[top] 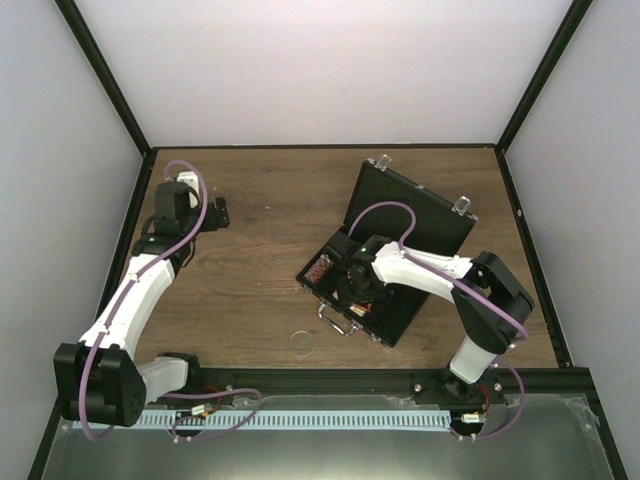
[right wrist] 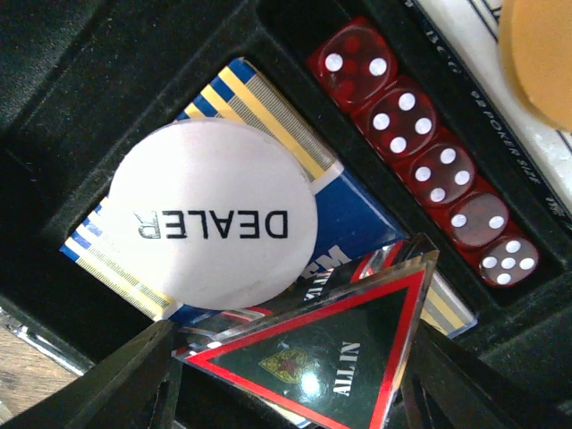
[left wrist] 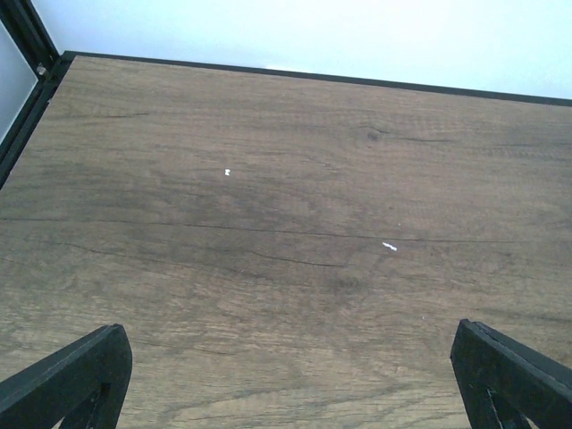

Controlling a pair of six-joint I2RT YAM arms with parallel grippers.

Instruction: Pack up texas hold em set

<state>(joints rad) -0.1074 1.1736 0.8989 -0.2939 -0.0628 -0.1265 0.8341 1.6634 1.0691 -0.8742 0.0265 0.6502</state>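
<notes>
Texas hold em case (top: 408,215) sits open on the wood table (top: 260,290), over toward 3 o'clock in the top view. It's small, black and hinged, with the lid tipped back toward 1 o'clock and silver latches on its rim. Right gripper (top: 355,285) is down in the tray half. A clear round disc (top: 303,342) lies on the wood at 7 o'clock from the case. Left gripper (top: 215,213) is way off at 10 o'clock.

Left wrist view is just grainy brown wood, with the fingers spread wide over it.

Right wrist view shows black foam-lined compartments:
- A white round DEALER button (right wrist: 213,214) rests on a blue striped card deck (right wrist: 357,223).
- Five translucent red dice (right wrist: 420,152) fill a narrow slot at 2 o'clock.
- An orange chip (right wrist: 541,54) pokes in at 1 o'clock.
- A glossy black ALL IN triangle (right wrist: 331,357) with a red border is pinched between the right fingers at 6 o'clock.
</notes>
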